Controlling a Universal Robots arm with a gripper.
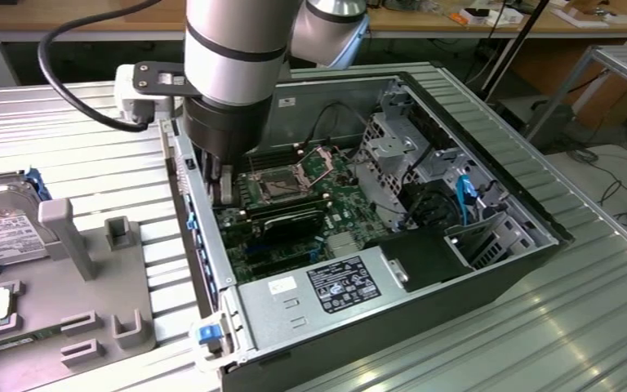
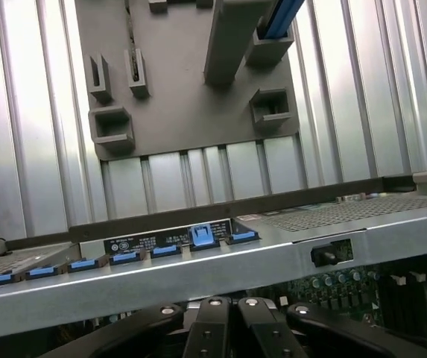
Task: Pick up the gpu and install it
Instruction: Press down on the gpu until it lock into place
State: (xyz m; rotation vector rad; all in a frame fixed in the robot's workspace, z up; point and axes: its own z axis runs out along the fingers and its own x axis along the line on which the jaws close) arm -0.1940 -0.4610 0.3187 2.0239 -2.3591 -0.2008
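On ribbed table (image 1: 575, 302), case (image 1: 509, 269) apparently holds gpu (image 1: 288, 219).

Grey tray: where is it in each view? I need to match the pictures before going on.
Exterior view: the grey tray lies on the ribbed table at the exterior view's left, beside the PC case.
Wrist view: the tray lies on the table beyond the case's edge rail.
Shared landmark: the blue tabs along that case edge, on the tray's side.

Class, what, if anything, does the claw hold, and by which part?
Cannot be told: the shut claw sits at one end of the green circuit card with black cooler.
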